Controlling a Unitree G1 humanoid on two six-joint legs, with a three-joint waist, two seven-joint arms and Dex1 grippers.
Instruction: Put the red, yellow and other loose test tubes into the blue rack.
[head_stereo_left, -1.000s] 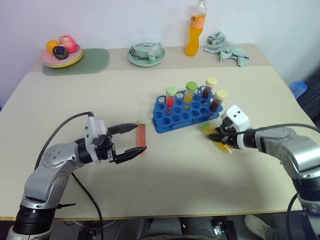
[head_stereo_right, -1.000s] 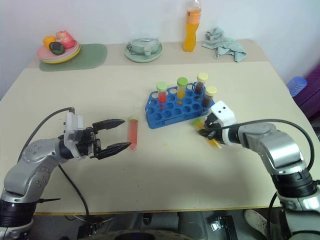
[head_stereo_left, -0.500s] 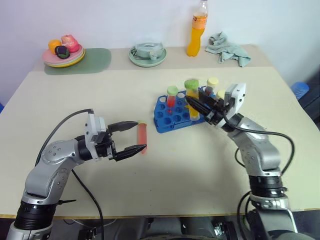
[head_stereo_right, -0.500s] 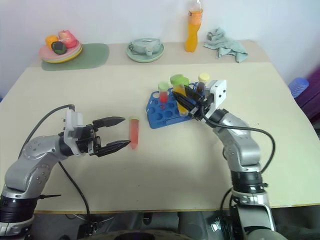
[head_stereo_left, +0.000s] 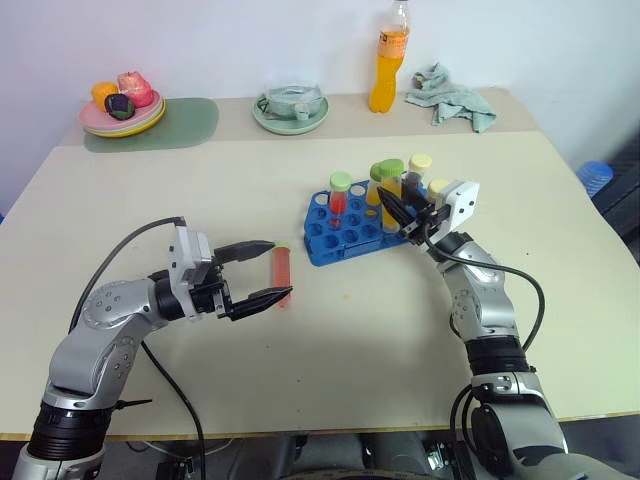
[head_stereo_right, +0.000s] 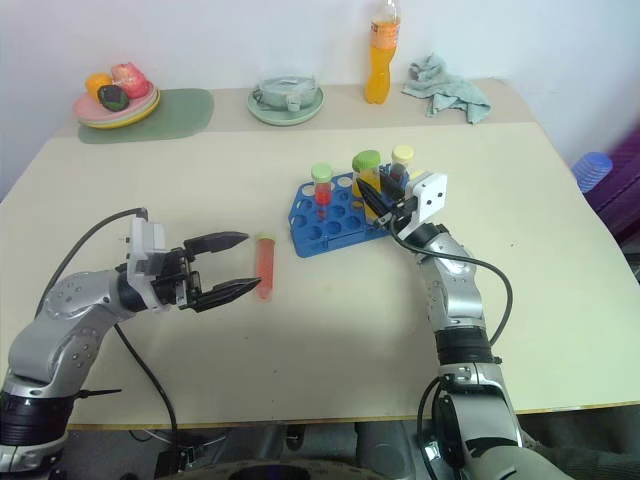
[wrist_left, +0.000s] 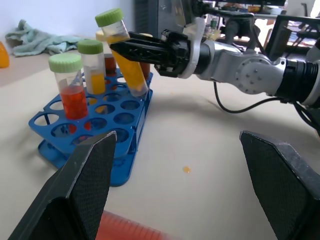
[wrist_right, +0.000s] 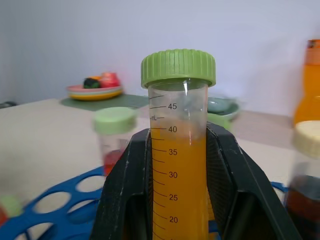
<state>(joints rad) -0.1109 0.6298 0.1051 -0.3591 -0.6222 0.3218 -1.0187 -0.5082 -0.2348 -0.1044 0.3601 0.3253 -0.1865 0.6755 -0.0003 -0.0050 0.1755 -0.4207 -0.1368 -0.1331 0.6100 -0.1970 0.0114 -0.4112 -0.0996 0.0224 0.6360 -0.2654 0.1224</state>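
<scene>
Above the blue plastic rack (head_stereo_left: 362, 222), my right gripper (wrist_left: 131, 49) clamps the green-capped yellow-liquid tube (wrist_left: 122, 51), its base tilted toward an open hole.

bare surface (head_stereo_left: 360, 340) between the arms, open for passing. rack (head_stereo_left: 345, 232) mid-surface, tubes (head_stereo_left: 341, 192) upright at its back rows, front holes free. red tube (head_stereo_left: 283, 274) lies below left gripper (head_stereo_left: 268, 270) tips. plate (head_stereo_left: 125, 113), bowl (head_stereo_left: 292, 108), bottle (head_stereo_left: 389, 55), cloth (head_stereo_left: 452, 93) crowd far edge.
</scene>
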